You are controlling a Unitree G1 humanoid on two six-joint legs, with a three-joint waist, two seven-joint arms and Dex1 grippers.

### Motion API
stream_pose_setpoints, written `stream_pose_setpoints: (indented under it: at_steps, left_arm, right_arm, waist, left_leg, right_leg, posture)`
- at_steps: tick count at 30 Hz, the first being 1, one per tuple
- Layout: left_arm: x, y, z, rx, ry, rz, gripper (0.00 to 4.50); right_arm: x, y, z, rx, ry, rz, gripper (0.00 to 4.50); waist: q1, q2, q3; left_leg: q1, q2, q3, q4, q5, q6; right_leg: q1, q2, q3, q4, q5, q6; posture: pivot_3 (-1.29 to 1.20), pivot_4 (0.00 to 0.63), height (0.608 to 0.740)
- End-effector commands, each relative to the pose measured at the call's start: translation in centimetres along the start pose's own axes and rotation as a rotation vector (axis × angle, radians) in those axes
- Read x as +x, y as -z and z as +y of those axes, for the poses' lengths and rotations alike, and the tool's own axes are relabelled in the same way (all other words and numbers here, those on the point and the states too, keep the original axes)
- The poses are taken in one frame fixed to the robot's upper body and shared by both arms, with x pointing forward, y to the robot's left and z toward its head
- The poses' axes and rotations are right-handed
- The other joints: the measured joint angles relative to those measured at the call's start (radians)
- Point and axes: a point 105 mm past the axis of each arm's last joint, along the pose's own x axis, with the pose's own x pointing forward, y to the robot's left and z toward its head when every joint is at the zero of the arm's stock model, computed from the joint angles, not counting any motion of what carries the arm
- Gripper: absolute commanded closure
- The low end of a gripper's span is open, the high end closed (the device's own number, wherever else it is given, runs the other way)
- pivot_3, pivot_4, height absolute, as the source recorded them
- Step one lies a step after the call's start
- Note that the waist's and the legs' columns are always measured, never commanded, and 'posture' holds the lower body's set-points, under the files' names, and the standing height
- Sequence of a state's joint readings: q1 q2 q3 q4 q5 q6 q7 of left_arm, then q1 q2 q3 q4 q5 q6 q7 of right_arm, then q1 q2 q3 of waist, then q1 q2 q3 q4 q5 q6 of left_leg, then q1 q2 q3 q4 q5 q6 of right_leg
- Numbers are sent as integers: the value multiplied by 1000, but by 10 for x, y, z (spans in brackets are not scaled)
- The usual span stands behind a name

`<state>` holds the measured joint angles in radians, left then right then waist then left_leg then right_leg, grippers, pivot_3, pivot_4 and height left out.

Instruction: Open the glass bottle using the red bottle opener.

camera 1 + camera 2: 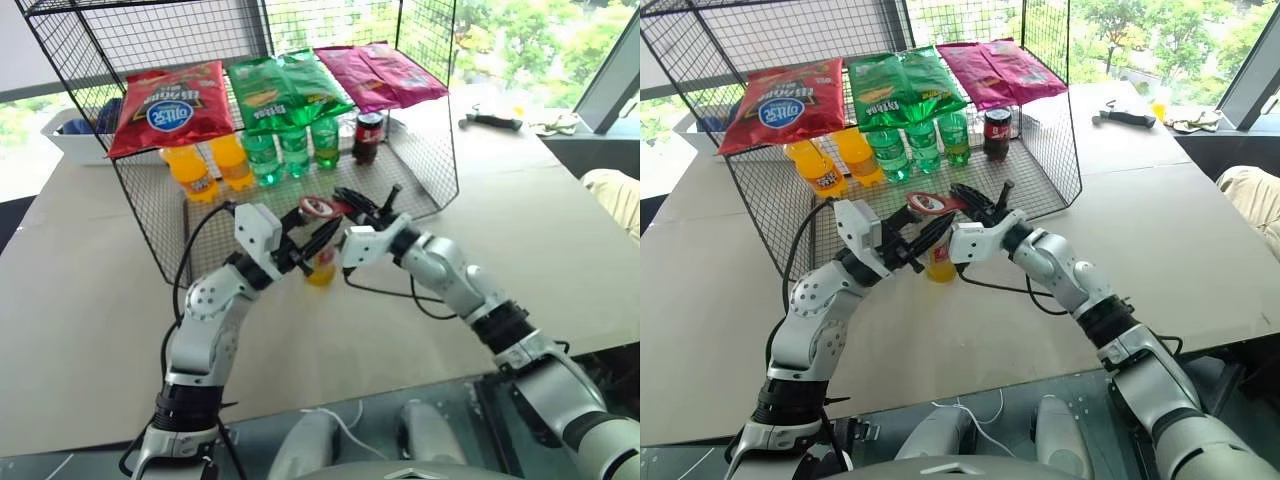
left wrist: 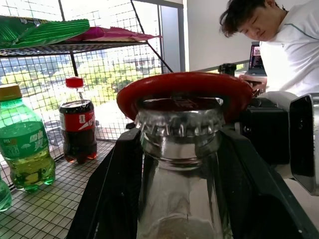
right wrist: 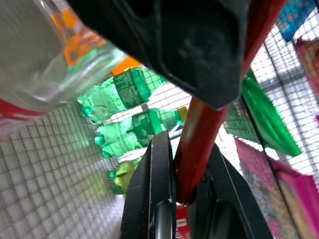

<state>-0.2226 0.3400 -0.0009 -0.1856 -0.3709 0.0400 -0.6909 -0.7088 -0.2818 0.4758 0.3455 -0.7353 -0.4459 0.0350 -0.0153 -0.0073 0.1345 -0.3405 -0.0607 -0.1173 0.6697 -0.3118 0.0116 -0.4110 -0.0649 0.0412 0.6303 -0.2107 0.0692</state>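
Observation:
The glass bottle (image 1: pixel 321 266), clear with yellow-orange liquid at the bottom, is held upright over the table in front of the wire rack. My left gripper (image 1: pixel 313 240) is shut on it, a black finger (image 2: pixel 112 191) on each side of the neck. The crown cap (image 2: pixel 179 124) is on. The red bottle opener (image 1: pixel 320 207) has its ring head (image 2: pixel 184 88) lying over the cap. My right gripper (image 1: pixel 356 205) is shut on the opener's red handle (image 3: pixel 199 144), reaching in from the right.
Just behind the bottle stands a black wire rack (image 1: pixel 440 150). Chip bags (image 1: pixel 170 105) lie on top of it, with orange (image 1: pixel 190 170), green (image 1: pixel 293 150) and cola (image 1: pixel 369 135) bottles underneath. A person (image 2: pixel 279 35) leans in beyond the grippers. A dark tool (image 1: pixel 492 122) lies far right.

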Motion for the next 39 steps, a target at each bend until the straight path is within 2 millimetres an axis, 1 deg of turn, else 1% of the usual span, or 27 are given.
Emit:
stream_pose_setpoints:
  at_steps: [1, 5, 8, 10, 20, 26, 29, 32, 34, 37, 38, 39]
  left_arm:
    - [0, 24, -8, -42, 17, 105, 2882]
    - [1, 25, -8, -43, 17, 106, 2882]
    - [2, 25, -8, -42, 17, 108, 2882]
    - [2, 26, -9, -43, 17, 109, 2882]
    - [2, 28, -12, -51, 24, 113, 2882]
    - [2, 28, -11, -52, 24, 115, 2882]
    - [0, 29, -11, -54, 23, 116, 2882]
    - [-3, 28, -12, -61, 28, 111, 2882]
    - [-4, 27, -13, -64, 30, 108, 2882]
    - [-6, 27, -12, -64, 27, 103, 2882]
    - [-6, 26, -12, -64, 26, 102, 2882]
    - [-7, 26, -11, -61, 23, 99, 2882]
  right_arm:
    - [8, -23, 5, -119, -48, -131, 4500]
    - [11, -18, -9, -175, -17, -146, 4500]
    - [12, -11, -25, -229, 16, -146, 4500]
    - [11, -8, -31, -246, 26, -144, 4500]
    - [13, 1, -57, -302, 79, -133, 4500]
    - [14, 4, -72, -294, 129, -110, 4500]
    - [14, 8, -77, -246, 161, -84, 4500]
    - [11, 9, -70, -128, 167, -75, 4500]
    - [7, 14, -65, 5, 186, -47, 4500]
    - [2, 22, -65, 183, 231, 0, 4500]
    - [0, 26, -62, 270, 242, 21, 4500]
    - [-2, 31, -56, 388, 245, 51, 4500]
  waist:
    - [0, 0, 0]
    - [1, 0, 0]
    - [1, 1, 1]
    - [2, 1, 1]
    - [0, 1, 1]
    - [0, 1, 1]
    - [0, 1, 1]
    - [0, 1, 1]
    - [0, 1, 1]
    - [0, 2, 1]
    - [0, 2, 2]
    - [-1, 2, 2]
  left_leg:
    - [0, 0, 0, 0, 0, 0]
    - [-1, 0, 0, -1, 0, 0]
    - [-1, 0, 0, -1, 0, 0]
    - [-2, 0, -1, -1, 0, 0]
    - [-3, 0, -1, -2, 0, 0]
    - [-3, 0, -1, -3, 0, 0]
    - [-3, 0, -1, -3, 0, 0]
    - [-3, 0, -1, -3, 0, 0]
    - [-3, 0, -1, -3, 0, 0]
    - [-4, 1, -2, -4, 0, 0]
    - [-4, 2, -2, -4, 0, 0]
    - [-4, 2, -2, -4, 0, 0]
  right_leg:
    - [0, 0, 0, 0, 0, 0]
    - [0, 0, 0, -2, 0, 0]
    - [0, 0, 0, -3, 0, 0]
    - [0, 0, 0, -3, 0, 0]
    - [0, 0, 0, -4, 0, 0]
    - [-1, 0, 0, -4, 0, 0]
    - [-1, 0, 0, -4, 0, 0]
    - [-1, 0, 0, -4, 0, 0]
    - [-1, 0, -1, -5, 0, 0]
    - [-1, 0, -1, -5, 0, 0]
    - [-1, 0, 0, -5, 0, 0]
    - [-1, 0, 0, -5, 0, 0]
  posture:
    - [0, 150, 740]
    - [0, 150, 740]
    - [0, 150, 740]
    - [0, 150, 740]
    - [0, 150, 740]
    - [0, 150, 740]
    - [0, 150, 740]
    - [0, 150, 740]
    - [0, 150, 740]
    - [0, 150, 740]
    - [0, 150, 740]
    - [0, 150, 740]
